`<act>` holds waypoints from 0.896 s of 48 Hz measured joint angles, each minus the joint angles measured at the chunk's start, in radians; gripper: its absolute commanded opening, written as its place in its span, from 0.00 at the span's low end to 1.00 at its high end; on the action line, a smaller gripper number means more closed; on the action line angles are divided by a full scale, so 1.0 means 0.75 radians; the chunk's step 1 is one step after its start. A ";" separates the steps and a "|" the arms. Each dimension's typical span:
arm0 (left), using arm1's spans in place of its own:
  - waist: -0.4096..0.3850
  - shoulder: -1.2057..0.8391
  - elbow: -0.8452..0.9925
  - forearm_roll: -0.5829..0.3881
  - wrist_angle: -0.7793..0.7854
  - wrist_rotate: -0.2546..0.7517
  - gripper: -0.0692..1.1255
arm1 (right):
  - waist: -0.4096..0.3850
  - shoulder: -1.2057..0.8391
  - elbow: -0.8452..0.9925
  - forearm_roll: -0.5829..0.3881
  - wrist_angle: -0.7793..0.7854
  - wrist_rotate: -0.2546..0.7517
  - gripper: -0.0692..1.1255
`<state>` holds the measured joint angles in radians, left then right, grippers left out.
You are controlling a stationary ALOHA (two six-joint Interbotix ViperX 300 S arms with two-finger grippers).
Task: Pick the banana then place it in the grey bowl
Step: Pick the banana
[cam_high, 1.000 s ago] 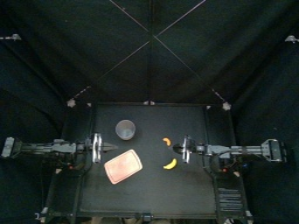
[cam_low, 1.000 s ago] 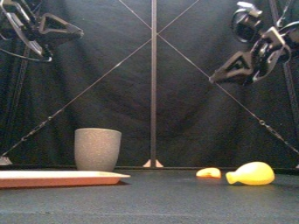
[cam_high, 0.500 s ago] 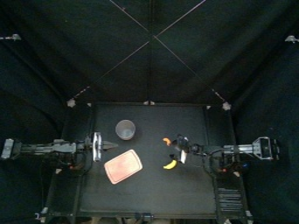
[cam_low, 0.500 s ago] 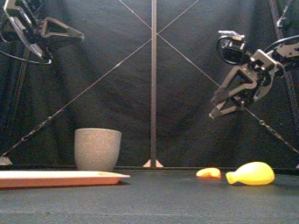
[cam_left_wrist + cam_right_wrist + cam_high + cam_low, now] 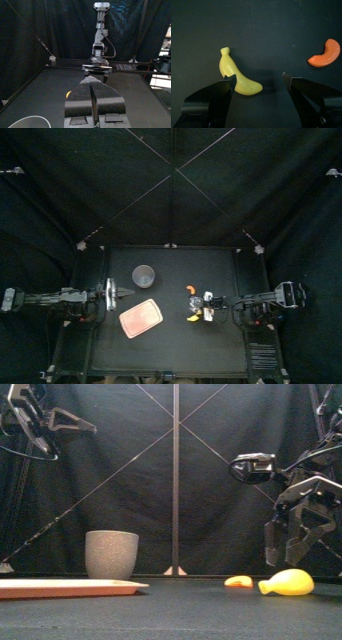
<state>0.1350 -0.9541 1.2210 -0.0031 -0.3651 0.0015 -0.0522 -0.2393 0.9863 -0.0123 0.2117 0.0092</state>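
A yellow toy banana (image 5: 289,583) lies on the table right of centre, its yellow just showing in the top view (image 5: 195,315). My right gripper (image 5: 297,552) hangs open just above it, jaws pointing down. In the right wrist view the banana (image 5: 236,77) lies between the spread jaws, close to one of them, and my right gripper (image 5: 259,80) holds nothing. The tall grey speckled cup (image 5: 112,554) stands upright at the back left (image 5: 143,277). My left gripper (image 5: 114,296) rests shut and raised at the left (image 5: 93,81).
A small orange curved toy (image 5: 239,582) lies just behind and left of the banana (image 5: 325,54). A flat pink tray (image 5: 139,318) lies at the front left, between the cup and the table's front edge (image 5: 67,587).
My right arm has come down and moved toward the table's middle, from high on the right to just above the banana. The left arm has stayed put.
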 measured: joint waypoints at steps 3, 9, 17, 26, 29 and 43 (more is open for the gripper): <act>0.004 0.000 0.010 -0.008 -0.012 0.000 0.05 | 0.027 0.006 -0.014 -0.006 0.020 0.000 0.93; 0.008 0.000 0.025 -0.031 -0.022 0.000 0.05 | 0.070 0.029 -0.022 -0.002 0.031 0.006 0.93; 0.014 -0.002 0.025 -0.043 -0.027 0.002 0.05 | 0.110 0.084 -0.027 0.025 0.035 0.012 0.92; 0.031 -0.006 0.025 -0.043 -0.039 0.000 0.05 | 0.133 0.149 -0.043 0.033 0.039 0.014 0.88; 0.033 -0.006 0.025 -0.043 -0.039 0.002 0.05 | 0.133 0.176 -0.049 0.031 0.039 0.010 0.82; 0.033 -0.008 0.025 -0.047 -0.039 0.000 0.05 | 0.131 0.233 -0.119 0.000 0.035 0.002 0.53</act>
<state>0.1595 -0.9603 1.2395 -0.0383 -0.3942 0.0015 0.0460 -0.0644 0.8974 -0.0123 0.2378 0.0107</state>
